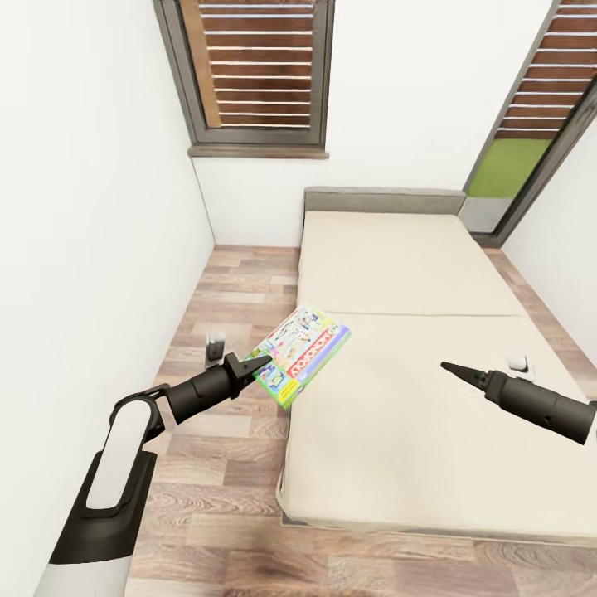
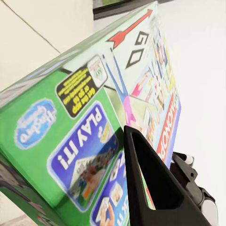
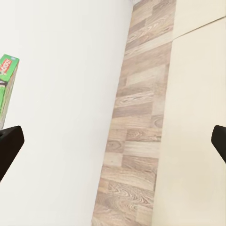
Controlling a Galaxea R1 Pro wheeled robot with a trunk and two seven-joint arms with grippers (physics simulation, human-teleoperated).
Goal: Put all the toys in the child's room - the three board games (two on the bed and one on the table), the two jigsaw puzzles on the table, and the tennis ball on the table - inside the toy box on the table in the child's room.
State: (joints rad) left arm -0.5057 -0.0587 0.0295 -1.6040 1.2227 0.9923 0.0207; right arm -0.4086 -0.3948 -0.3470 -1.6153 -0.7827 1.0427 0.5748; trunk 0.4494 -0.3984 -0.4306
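The white-and-green Monopoly board game (image 1: 305,352) hangs tilted over the left edge of the bed (image 1: 414,431), lifted off the cream mattress. My left gripper (image 1: 259,362) is shut on the box's near corner. In the left wrist view the box lid (image 2: 89,117) is very close, with one black finger (image 2: 150,188) lying across it. My right gripper (image 1: 453,369) hovers over the right part of the mattress, holding nothing. Its fingertips (image 3: 9,141) stand far apart in the right wrist view, where the box's green edge (image 3: 6,84) also shows.
A white wall runs close along my left, with a strip of wood plank floor (image 1: 224,448) between it and the bed. A small grey object (image 1: 215,344) by my left gripper is part of that arm, and a small white item (image 1: 521,363) by my right gripper is part of that arm. A window (image 1: 257,75) and a glass door (image 1: 531,149) are beyond.
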